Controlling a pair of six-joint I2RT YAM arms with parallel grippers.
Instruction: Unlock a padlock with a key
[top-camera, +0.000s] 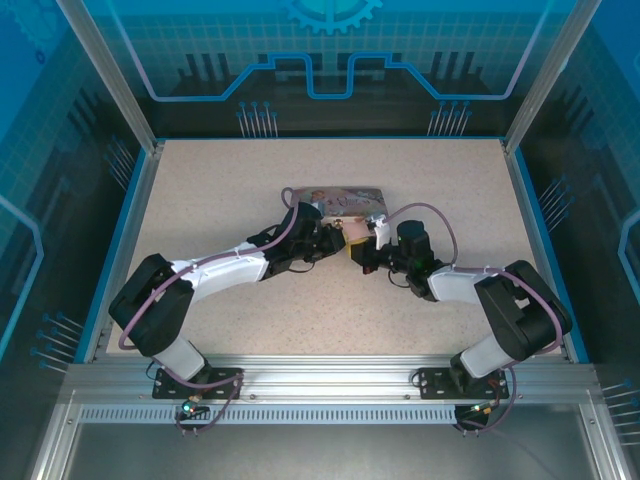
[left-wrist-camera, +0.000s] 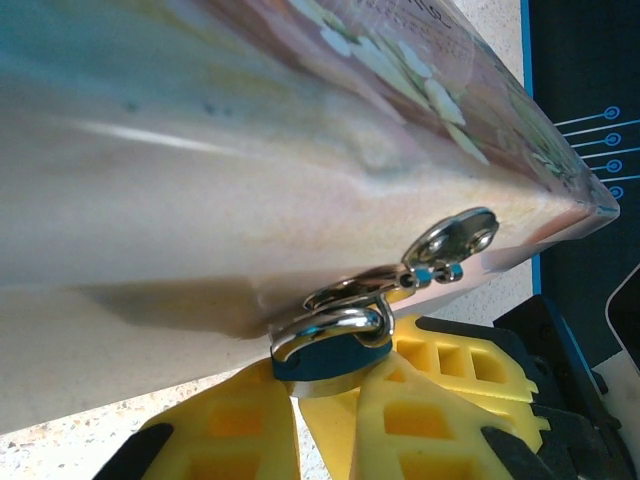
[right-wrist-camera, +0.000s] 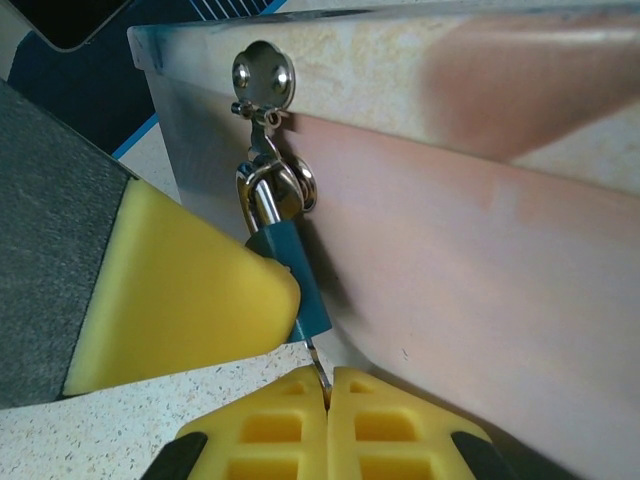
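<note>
Detail of the two-handed hold. We found the small padlock (left-wrist-camera: 322, 362), blue-green in body with a thin bright-metal shackle (left-wrist-camera: 335, 318), hanging from the riveted silver hasp (left-wrist-camera: 462, 235) on the front wall of the pink illustrated rectangular tin box (top-camera: 335, 197), which lay near the middle of the speckled beige table (top-camera: 420, 310). The left gripper (left-wrist-camera: 330, 388) was closed on the padlock body, one yellow ribbed finger on either side. We judged this hold a brace, since a lock dangling on its hasp would swing away from any push or twist. The right gripper (right-wrist-camera: 328, 388) had its yellow fingers pressed fully together on the tiny thin dark key (right-wrist-camera: 318, 370), of which a short sliver of blade showed between the fingertips and the lower end of the padlock. The blade appeared to meet the keyway, though we could not tell how deep it sat. The shackle passed through the hasp and looked shut, so we judged the lock not yet released. A turn of the key about its own axis seemed the step in hand, the risk being a slip of so thin a blade between soft pads.
</note>
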